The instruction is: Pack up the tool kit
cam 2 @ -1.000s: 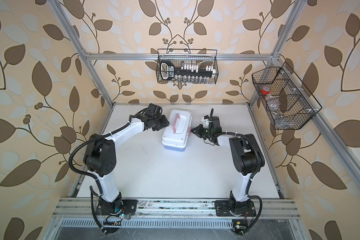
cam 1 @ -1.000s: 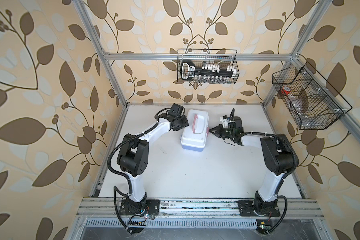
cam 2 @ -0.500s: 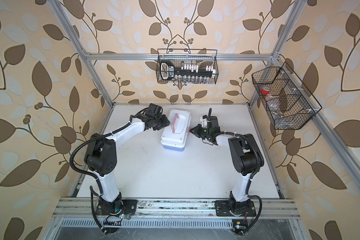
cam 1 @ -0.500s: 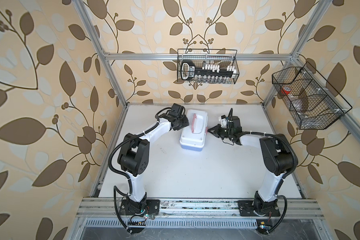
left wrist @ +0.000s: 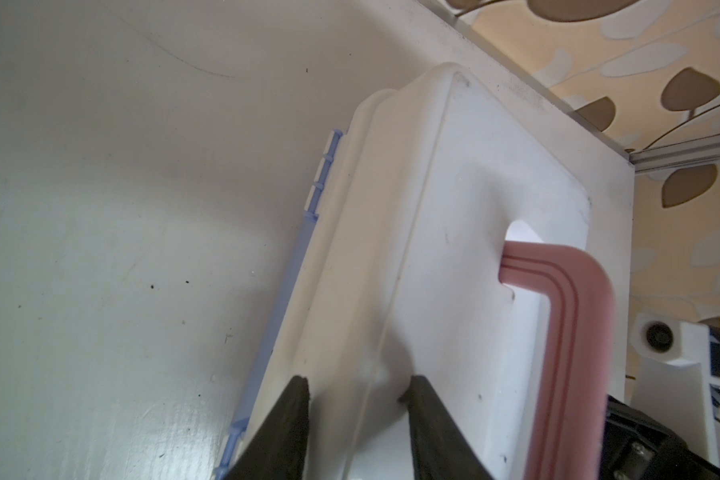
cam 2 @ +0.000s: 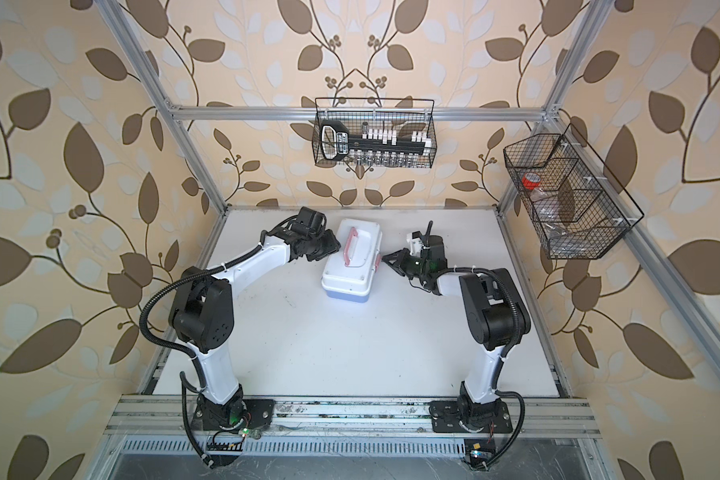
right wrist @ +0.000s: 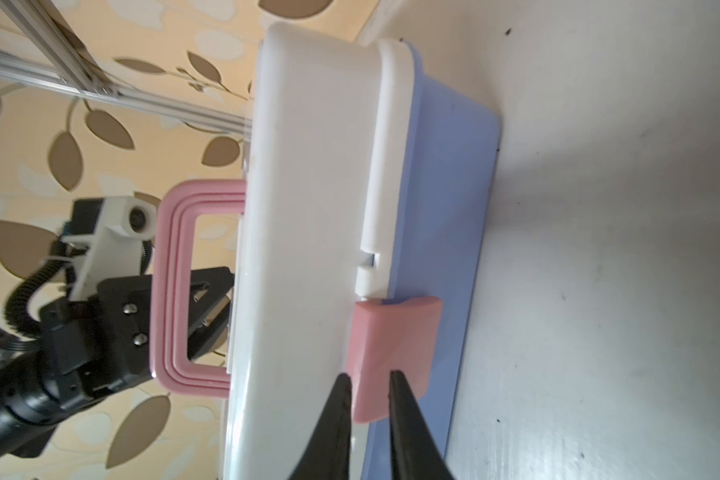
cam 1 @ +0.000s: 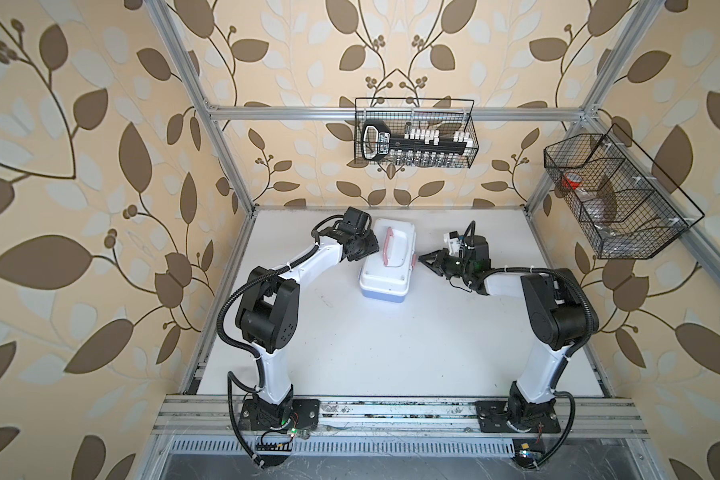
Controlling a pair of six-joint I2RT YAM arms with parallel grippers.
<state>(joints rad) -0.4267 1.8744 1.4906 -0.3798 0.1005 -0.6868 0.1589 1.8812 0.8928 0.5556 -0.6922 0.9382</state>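
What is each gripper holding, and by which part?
Nothing looks gripped. The left gripper, jaws apart, rests its tips on the white lid near the hinge side; the right gripper, jaws barely apart, sits at the pink latch.

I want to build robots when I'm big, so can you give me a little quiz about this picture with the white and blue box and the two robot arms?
1. True or false: the small plastic tool case has its white lid shut.
2. What is the right claw pointing at?
A) the pink loop handle
B) the pink plastic latch
C) the black wire mesh basket
3. What colour is the case's tiered plastic base?

Key: 1 true; 2 B; 3 light blue.
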